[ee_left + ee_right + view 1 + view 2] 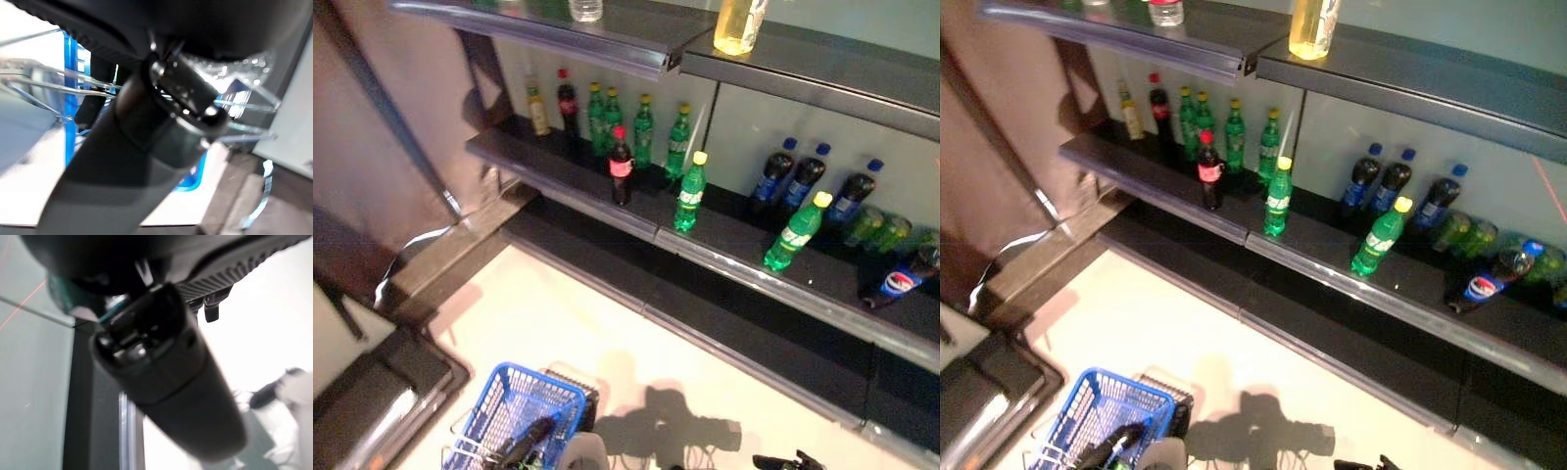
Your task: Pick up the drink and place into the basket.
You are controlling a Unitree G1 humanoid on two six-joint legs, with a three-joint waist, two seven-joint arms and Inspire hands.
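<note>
Several drinks stand on the dark middle shelf [607, 201]: a cola bottle [621, 168] with a red cap, a green bottle [690, 196] with a yellow cap and a second, leaning green bottle [795, 233] near the front edge. The blue basket [514, 416] hangs low at the left, above the pale floor. My left hand [530, 439] is over it, fingers hooked on its wire handle [44, 85]. My right hand [788, 461] hangs low at the right, far below the shelf, fingers relaxed and empty; its thumb [171, 382] fills the right wrist view.
Behind stand more green bottles [644, 132] and dark bottles with blue caps [773, 176]; one dark bottle [899, 280] stands upright at the right. The upper shelf [636, 49] carries a yellow bottle [739, 24]. A lower dark ledge [724, 343] juts out beneath.
</note>
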